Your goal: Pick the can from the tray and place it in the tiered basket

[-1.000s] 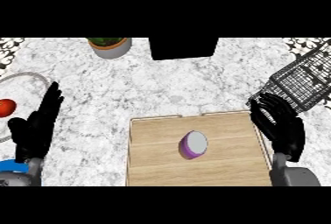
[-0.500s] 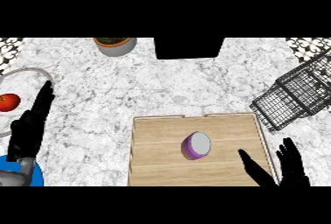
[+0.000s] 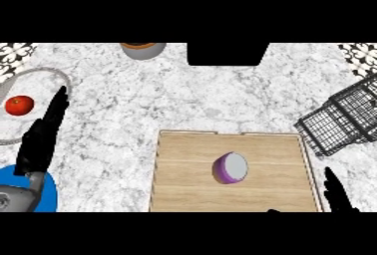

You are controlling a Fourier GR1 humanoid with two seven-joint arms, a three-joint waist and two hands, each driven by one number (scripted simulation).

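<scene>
Since half a second ago the right hand (image 3: 337, 195) has sunk toward the lower edge, so only straight, spread fingers show beside the wooden tray's (image 3: 184, 149) right rim, holding nothing. The purple can (image 3: 232, 167) stands upright mid-tray, untouched, with the black wire basket (image 3: 342, 122) well off to the upper right. The left hand (image 3: 43, 137) rests open at the left edge, fingers up, near a tomato (image 3: 20, 105) on a plate (image 3: 44, 73); a blue disc (image 3: 46, 191) sits below and a potted plant (image 3: 143, 49) at the top, nothing between can and basket.

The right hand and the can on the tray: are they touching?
Apart. In the head view the right hand shows at the lower right edge, and bare tray wood lies between it and the can.
</scene>
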